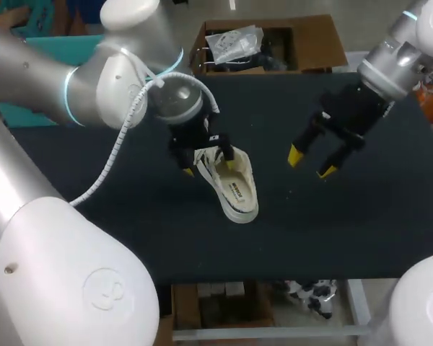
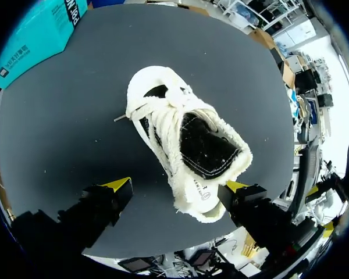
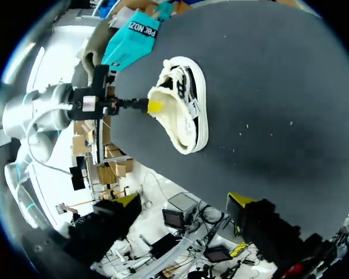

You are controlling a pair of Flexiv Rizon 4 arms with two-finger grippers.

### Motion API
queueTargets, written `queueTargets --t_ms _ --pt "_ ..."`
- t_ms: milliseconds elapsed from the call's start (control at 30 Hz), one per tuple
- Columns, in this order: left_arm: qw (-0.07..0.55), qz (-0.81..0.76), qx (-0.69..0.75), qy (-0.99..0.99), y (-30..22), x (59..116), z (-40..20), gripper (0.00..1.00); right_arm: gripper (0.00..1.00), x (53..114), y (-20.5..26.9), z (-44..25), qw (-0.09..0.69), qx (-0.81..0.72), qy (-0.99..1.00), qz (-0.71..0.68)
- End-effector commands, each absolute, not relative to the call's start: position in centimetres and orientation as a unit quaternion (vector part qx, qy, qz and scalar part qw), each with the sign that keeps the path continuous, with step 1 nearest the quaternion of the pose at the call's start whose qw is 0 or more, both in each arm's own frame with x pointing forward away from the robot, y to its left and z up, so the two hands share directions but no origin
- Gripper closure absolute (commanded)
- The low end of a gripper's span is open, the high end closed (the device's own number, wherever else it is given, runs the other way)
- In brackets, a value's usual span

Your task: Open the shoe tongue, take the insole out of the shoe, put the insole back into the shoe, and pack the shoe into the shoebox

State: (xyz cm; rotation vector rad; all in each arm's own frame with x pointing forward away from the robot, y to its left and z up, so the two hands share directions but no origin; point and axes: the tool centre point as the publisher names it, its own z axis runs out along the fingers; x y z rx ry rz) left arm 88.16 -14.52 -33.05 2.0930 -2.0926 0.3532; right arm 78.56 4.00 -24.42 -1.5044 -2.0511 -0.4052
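A white lace-up shoe [image 1: 236, 186] lies on the black table [image 1: 361, 216], its pale insole showing inside. My left gripper [image 1: 209, 162] hangs over the laced end, open, with a yellow tip on each side. In the left wrist view the shoe [image 2: 186, 145] lies between the spread fingers of the left gripper [image 2: 177, 186]; one fingertip [image 2: 235, 187] is close to its side, the other stands apart. My right gripper [image 1: 310, 163] is open above bare table to the right of the shoe. The right gripper [image 3: 183, 200] has the shoe [image 3: 183, 110] ahead of it. A teal shoebox [image 2: 35, 35] sits at the table's far left.
Bare black table surface spreads to the right of the shoe and toward the front edge [image 1: 274, 277]. My left arm's white cable [image 1: 119, 144] hangs in a loop over the table's left part.
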Motion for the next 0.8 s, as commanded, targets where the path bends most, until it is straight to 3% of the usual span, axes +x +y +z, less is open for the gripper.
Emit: queueTargets --t_ms 33,233,267,333,400,533,733,800 --pt "0.059 -0.047 0.766 -0.639 -15.5 88.4 -33.5 0.00 0.00 78.3 4.3 -24.1 0.185 -0.450 -0.867 -0.105" --pt "0.033 -0.050 0.776 -0.628 -15.8 87.8 -33.2 0.04 0.00 78.1 3.0 -24.6 0.165 -0.418 -0.886 -0.118" --pt "0.027 -0.054 0.778 -0.625 -15.9 87.9 -33.2 0.08 0.00 78.1 2.9 -24.7 0.164 -0.414 -0.888 -0.119" --pt "0.026 -0.058 0.781 -0.622 -16.1 88.1 -33.4 0.37 0.00 78.0 2.7 -24.9 0.161 -0.405 -0.892 -0.122" --pt "0.018 -0.065 0.784 -0.618 -16.2 88.2 -33.7 0.47 0.00 77.9 2.5 -25.0 0.158 -0.402 -0.893 -0.125" --pt "0.011 -0.070 0.781 -0.620 -16.4 87.9 -34.1 0.59 0.00 77.6 2.1 -25.2 0.158 -0.396 -0.895 -0.134" --pt "-0.005 -0.073 0.790 -0.609 -16.3 87.6 -34.8 0.63 0.00 77.3 2.0 -25.4 0.151 -0.385 -0.901 -0.130" --pt "-0.013 -0.069 0.795 -0.603 -16.2 87.7 -35.0 1.00 0.00 77.2 1.9 -25.3 0.149 -0.379 -0.904 -0.129"
